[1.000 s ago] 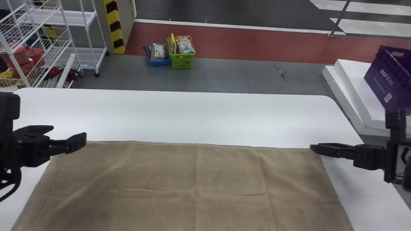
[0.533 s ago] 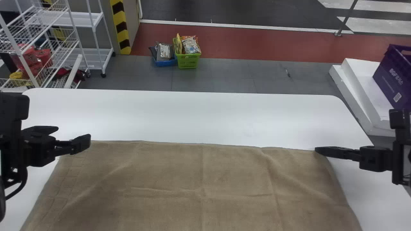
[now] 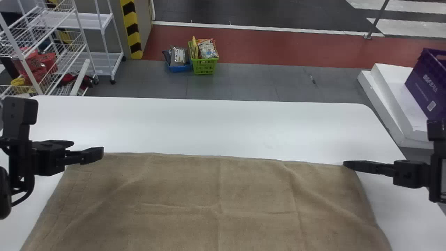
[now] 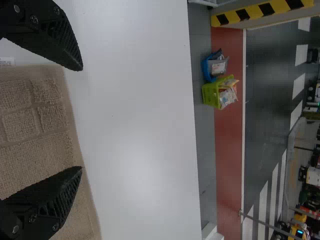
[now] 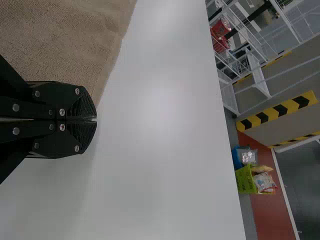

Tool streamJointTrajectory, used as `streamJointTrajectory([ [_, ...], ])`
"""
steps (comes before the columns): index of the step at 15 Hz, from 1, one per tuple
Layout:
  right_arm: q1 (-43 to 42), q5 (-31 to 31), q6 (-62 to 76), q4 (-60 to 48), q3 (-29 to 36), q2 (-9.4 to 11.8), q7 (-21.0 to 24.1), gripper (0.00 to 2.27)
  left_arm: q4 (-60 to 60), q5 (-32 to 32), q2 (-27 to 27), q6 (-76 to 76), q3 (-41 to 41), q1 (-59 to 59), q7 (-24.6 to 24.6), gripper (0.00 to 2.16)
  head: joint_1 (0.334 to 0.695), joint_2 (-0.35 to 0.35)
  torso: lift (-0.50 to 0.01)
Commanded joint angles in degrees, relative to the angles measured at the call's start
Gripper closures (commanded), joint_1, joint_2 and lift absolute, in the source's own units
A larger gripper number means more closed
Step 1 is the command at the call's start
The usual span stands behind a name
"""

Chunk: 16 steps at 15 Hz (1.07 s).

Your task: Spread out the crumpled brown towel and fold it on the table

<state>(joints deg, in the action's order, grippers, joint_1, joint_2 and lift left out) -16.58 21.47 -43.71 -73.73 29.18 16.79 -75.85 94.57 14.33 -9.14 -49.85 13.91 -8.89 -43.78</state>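
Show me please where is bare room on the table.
The widest free patch of table lies between its far edge and the brown towel; a narrower one borders the towel's right side. The towel's far corners are crowded by the left gripper and the right gripper.

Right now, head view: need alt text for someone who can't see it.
Brown towel spread out, lightly creased, on a white table. Left gripper open near its far left corner; right gripper at its far right corner. Beyond the table: white racks, small baskets, purple crate.
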Motion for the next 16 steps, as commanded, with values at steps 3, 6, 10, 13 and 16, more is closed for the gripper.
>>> streamJointTrajectory([
  [3, -0.3, 0.0, 0.9, 0.0, 0.2, 0.2, 0.0, 1.31, -6.1, 0.3, -2.5, 1.6, -0.6, -2.3, 0.3, 0.27, 0.695, -0.086, -0.127],
  [6, -0.6, 0.0, 1.0, 0.1, -0.4, 0.2, 0.4, 1.31, -6.4, 1.9, -3.0, 3.8, -0.4, -2.3, 0.4, 0.27, 0.695, -0.074, -0.127],
  [10, -1.1, 0.0, 1.0, 0.2, -0.7, 0.2, 0.6, 1.31, -6.4, 2.5, -3.9, 3.7, -0.3, -2.0, -0.3, 0.34, 0.695, -0.054, -0.127],
  [13, -1.4, 0.1, 1.0, 0.1, -0.9, 0.2, 0.8, 1.32, -6.1, 2.8, -3.8, 3.1, -0.5, -1.5, -2.2, 0.45, 0.695, -0.051, -0.127],
  [16, -1.9, 0.6, 1.0, 0.1, -1.1, 0.1, 1.2, 1.31, -5.9, 3.0, -3.8, 2.1, -0.7, -1.1, -3.6, 0.45, 0.695, -0.059, -0.127],
])
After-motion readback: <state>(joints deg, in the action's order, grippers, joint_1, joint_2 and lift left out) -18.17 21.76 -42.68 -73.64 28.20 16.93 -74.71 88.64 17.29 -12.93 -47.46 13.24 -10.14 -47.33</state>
